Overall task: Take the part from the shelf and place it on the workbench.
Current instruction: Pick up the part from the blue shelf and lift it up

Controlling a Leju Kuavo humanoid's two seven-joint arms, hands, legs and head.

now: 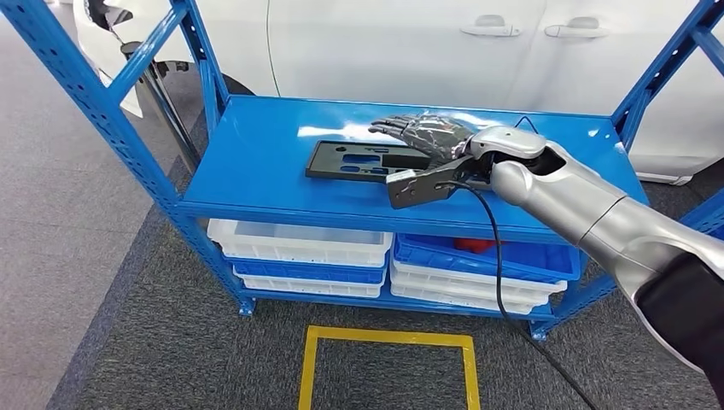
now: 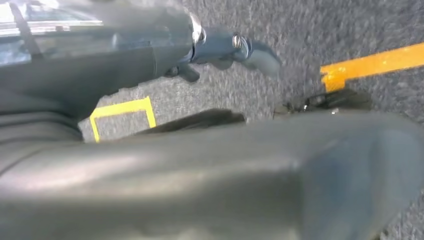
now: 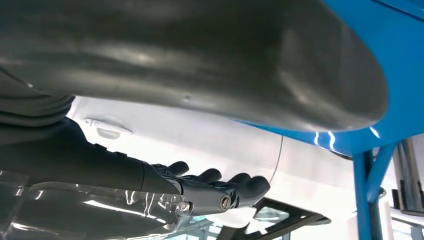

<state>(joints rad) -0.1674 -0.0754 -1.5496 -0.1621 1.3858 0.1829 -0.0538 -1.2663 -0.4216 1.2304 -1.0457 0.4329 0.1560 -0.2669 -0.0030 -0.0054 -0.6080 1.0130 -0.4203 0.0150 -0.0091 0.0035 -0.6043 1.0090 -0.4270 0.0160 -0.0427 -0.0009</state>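
We have our right hand (image 1: 424, 135) stretched flat over the right end of the part (image 1: 363, 161), a dark flat panel lying on the top board of the blue shelf (image 1: 256, 184), fingers extended and holding nothing, presumably to get them over its edge. Whether it touches the part we cannot tell. Our left hand (image 2: 235, 50) hangs over the floor, fingers blurred, its state unclear.

There is one blue shelf (image 1: 256, 184). One flat black part (image 1: 359, 161) lies on top of it. One robot hand (image 1: 427, 137) reaches over the part. Under the top board sit stacked bins: two white bins (image 1: 299, 243) and one blue bin (image 1: 307, 272) on the left. There are at least two yellow outlines (image 1: 386, 363) on the floor. One white car (image 1: 410, 51) stands behind, with two door handles (image 1: 489, 27).
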